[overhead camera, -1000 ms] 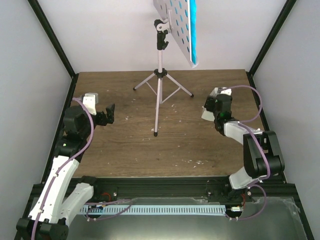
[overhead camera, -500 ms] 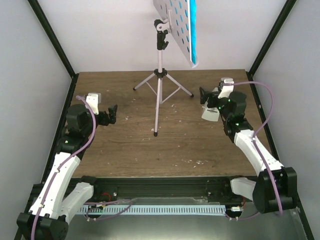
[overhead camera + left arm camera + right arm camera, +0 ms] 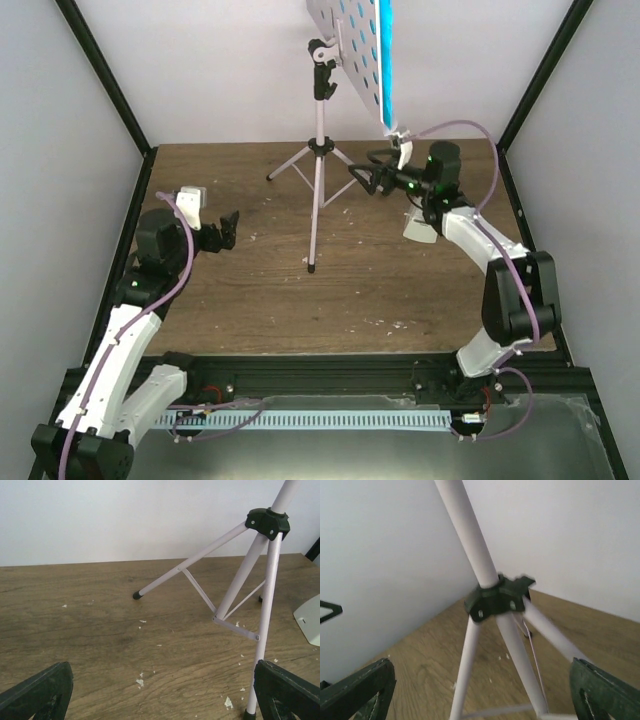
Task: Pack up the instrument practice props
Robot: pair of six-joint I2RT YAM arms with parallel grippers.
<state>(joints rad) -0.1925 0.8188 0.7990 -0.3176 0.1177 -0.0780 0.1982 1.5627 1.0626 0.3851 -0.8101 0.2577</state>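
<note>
Brown wooden worktop (image 3: pixel 250 290): left claw (image 3: pixel 226 230) and right claw (image 3: pixel 365 176) gape empty; a careless nudge could topple the top-heavy pale pink tripod music stand (image 3: pixel 318 200).

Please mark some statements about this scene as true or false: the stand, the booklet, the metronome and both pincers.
1. The stand is upright on its legs. True.
2. The right pincer is shut on the stand's pole. False: it is open near the stand and grips nothing.
3. The booklet lies flat on the table. False: it rests on the stand's desk.
4. The left pincer is open and empty. True.
5. The metronome sits on the table, right of the stand. True.
</note>
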